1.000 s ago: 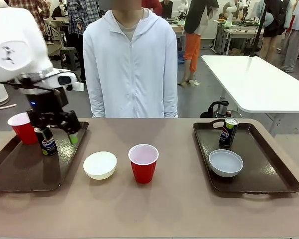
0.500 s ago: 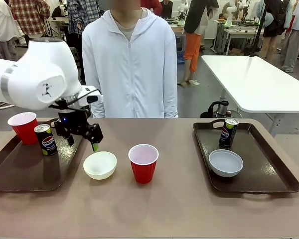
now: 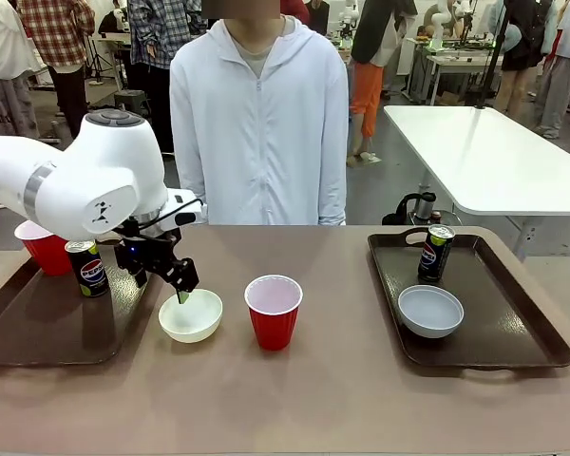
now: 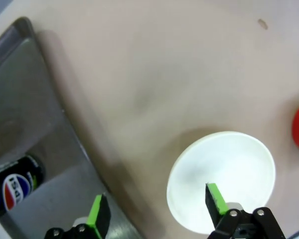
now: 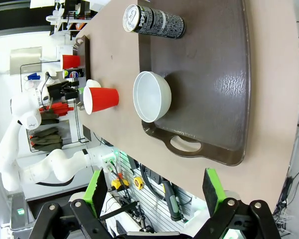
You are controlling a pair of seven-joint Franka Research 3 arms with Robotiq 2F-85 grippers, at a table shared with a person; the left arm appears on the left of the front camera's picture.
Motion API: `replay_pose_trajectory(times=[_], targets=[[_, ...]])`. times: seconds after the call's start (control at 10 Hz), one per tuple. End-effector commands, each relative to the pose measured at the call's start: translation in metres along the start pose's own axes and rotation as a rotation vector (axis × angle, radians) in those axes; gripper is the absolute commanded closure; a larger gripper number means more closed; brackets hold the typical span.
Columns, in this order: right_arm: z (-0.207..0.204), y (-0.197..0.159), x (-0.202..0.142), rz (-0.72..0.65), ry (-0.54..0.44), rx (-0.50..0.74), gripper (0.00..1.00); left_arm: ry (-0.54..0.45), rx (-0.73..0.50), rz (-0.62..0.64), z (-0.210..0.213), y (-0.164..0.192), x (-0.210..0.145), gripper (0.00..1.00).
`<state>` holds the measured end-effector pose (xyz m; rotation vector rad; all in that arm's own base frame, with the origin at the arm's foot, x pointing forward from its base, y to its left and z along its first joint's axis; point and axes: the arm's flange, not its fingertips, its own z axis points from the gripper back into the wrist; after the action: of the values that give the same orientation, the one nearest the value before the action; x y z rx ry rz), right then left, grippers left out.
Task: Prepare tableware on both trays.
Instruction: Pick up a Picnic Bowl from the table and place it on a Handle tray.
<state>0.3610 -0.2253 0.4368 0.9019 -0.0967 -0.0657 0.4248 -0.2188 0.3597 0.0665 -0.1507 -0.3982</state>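
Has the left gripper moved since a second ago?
Yes: the left gripper moved rightward from the Pepsi can on the left tray to over the cream-white bowl.

My left arm [image 3: 85, 185] comes in from my left side with its big white joint raised and bent. The wrist is turned downward, so my left gripper [image 3: 161, 285] hangs low, its fingers pointing down and a little toward the middle. Its jaws stand wide apart, the green pads [image 4: 213, 196] facing each other and clamped on nothing. My right gripper [image 5: 153, 188] is spread just as wide, both green-padded fingers rising from the bottom edge of its wrist view, and it is empty.
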Motion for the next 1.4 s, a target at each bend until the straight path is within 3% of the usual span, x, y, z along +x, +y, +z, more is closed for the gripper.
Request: replay_pose_trajectory(times=[0.0, 0.1, 0.2, 0.3, 0.4, 0.5, 0.8, 1.0, 1.3], targets=[[-0.002, 0.000, -0.004, 0.011, 0.002, 0.004, 0.00, -0.015, 0.017, -0.009, -0.014, -0.006, 0.001, 0.00], [-0.002, 0.000, -0.004, 0.011, 0.002, 0.004, 0.00, -0.018, 0.012, -0.033, -0.018, -0.007, 0.001, 0.53], [-0.002, 0.000, -0.004, 0.011, 0.002, 0.004, 0.00, -0.013, 0.010, -0.034, -0.018, -0.009, 0.002, 0.53], [-0.002, 0.000, -0.004, 0.011, 0.002, 0.004, 0.00, -0.005, -0.002, -0.034, -0.018, -0.009, 0.002, 1.00], [-0.002, 0.000, -0.004, 0.011, 0.002, 0.004, 0.00, 0.005, -0.007, -0.033, -0.019, -0.010, 0.001, 0.57], [-0.002, 0.000, -0.004, 0.011, 0.002, 0.004, 0.00, 0.014, -0.008, -0.031, -0.020, -0.010, 0.001, 1.00], [-0.002, 0.000, -0.004, 0.011, 0.002, 0.004, 0.00, 0.043, -0.018, -0.022, -0.017, -0.009, -0.001, 0.96], [-0.002, 0.000, -0.004, 0.011, 0.002, 0.004, 0.00, 0.058, -0.025, -0.010, -0.013, -0.006, -0.004, 1.00], [-0.002, 0.000, -0.004, 0.011, 0.002, 0.004, 0.00, 0.120, -0.052, 0.023, 0.022, 0.016, -0.033, 1.00]])
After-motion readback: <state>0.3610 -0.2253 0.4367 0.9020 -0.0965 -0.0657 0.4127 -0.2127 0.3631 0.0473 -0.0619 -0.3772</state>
